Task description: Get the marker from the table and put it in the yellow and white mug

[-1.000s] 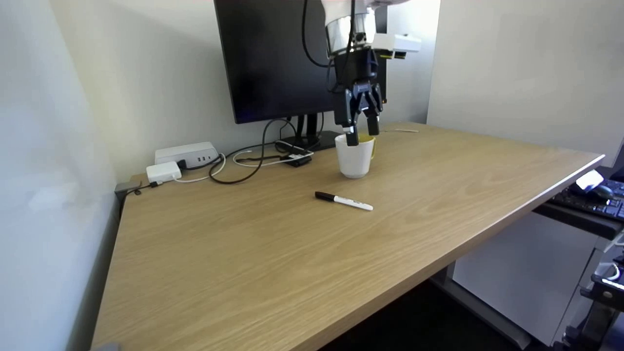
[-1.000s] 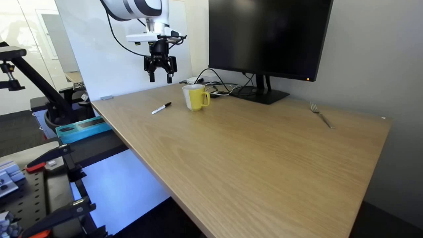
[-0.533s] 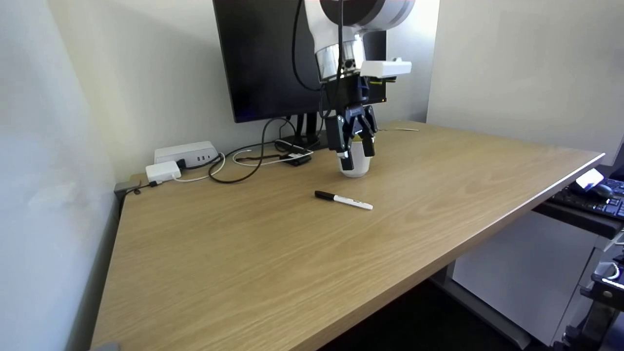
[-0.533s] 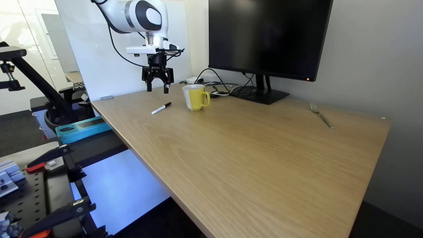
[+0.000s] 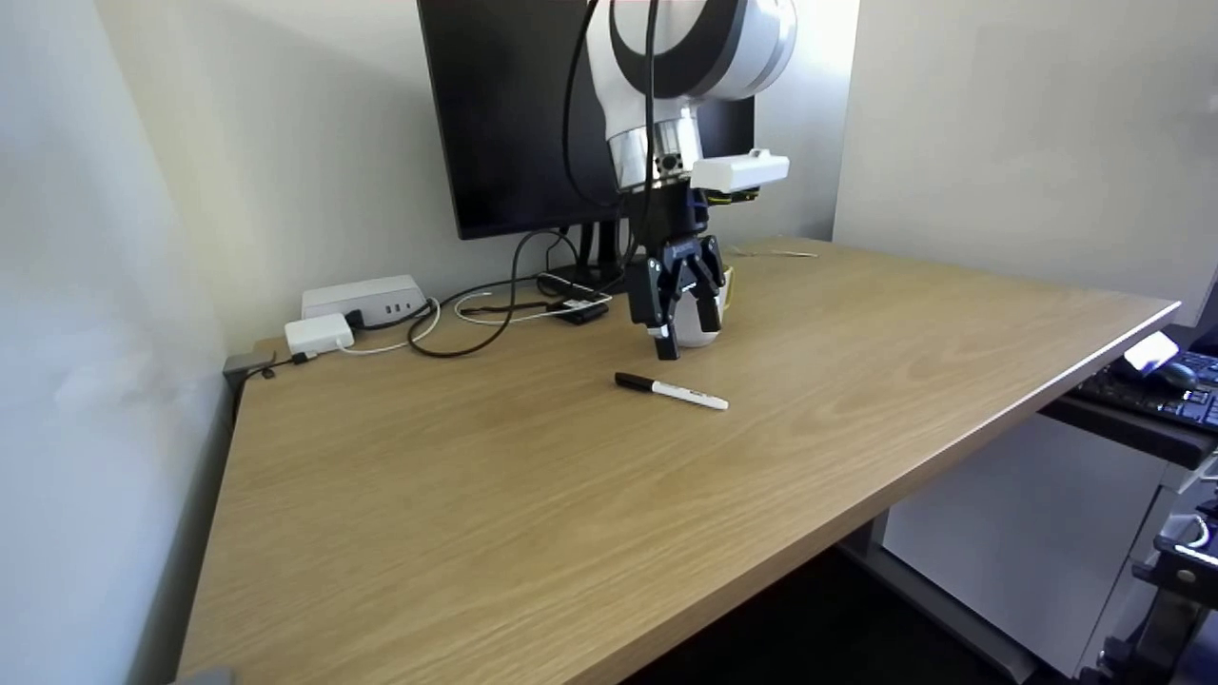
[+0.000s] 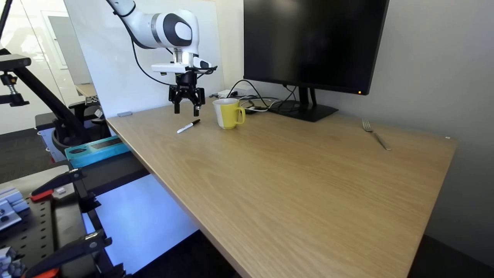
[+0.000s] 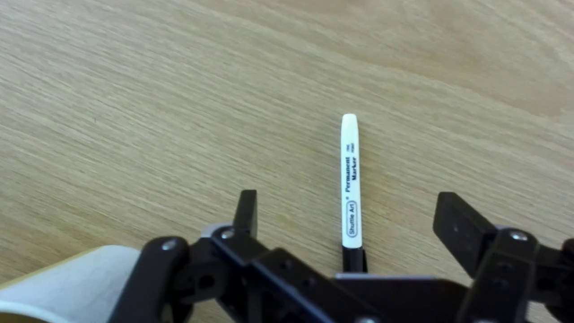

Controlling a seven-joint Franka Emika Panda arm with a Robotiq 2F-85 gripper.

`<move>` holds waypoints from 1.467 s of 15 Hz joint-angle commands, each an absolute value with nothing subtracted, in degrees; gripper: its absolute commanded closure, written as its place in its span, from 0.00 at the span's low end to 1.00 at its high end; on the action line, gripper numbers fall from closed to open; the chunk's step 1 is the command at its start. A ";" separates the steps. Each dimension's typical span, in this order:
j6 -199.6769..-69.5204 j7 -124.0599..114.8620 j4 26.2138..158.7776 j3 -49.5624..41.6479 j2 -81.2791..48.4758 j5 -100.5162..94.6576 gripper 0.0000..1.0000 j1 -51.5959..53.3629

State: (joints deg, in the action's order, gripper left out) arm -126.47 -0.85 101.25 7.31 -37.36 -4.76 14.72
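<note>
Jaws stand wide apart, pointing down above the tabletop (image 6: 278, 173). As the wrist view sees it, the marker (image 7: 351, 188) lies about midway between them, white end toward twelve o'clock, black cap toward six, the cap's end hidden. "Permanent Marker" and "Shuttle Art" can be read along its barrel. At eight o'clock in that view, part of the mug (image 7: 80, 278) shows, white with a yellow edge.

The marker lies flat on the tabletop near the mug in both exterior views. In an exterior view the marker is at six o'clock from the jaws, cap aimed at two; the mug stands upright toward two o'clock from it, yellow handle (image 6: 242, 116) at three. At three o'clock from the mug lies a fork (image 6: 375, 134), tines toward eleven. A dark screen (image 6: 312, 42) stands at two o'clock from the mug, and the white arm (image 6: 144, 31) slants down from eleven.

In an exterior view the jaws hide part of the mug, and between nine and ten o'clock from the marker sit a white box (image 5: 364, 299) and a smaller white box (image 5: 318, 335), with cables (image 5: 445, 357) running toward the screen.
</note>
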 commanded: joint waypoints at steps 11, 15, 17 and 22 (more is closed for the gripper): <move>-132.49 -0.96 96.64 7.22 -45.41 -5.99 0.00 16.96; -132.41 -0.99 96.12 7.14 -45.62 -6.21 0.32 18.49; -132.47 -0.83 96.12 7.00 -45.39 -6.91 0.47 18.65; -133.11 -0.40 96.73 6.86 -44.58 -8.57 0.81 18.42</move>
State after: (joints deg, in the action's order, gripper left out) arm -132.28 -0.74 96.57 6.91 -44.50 -7.35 18.41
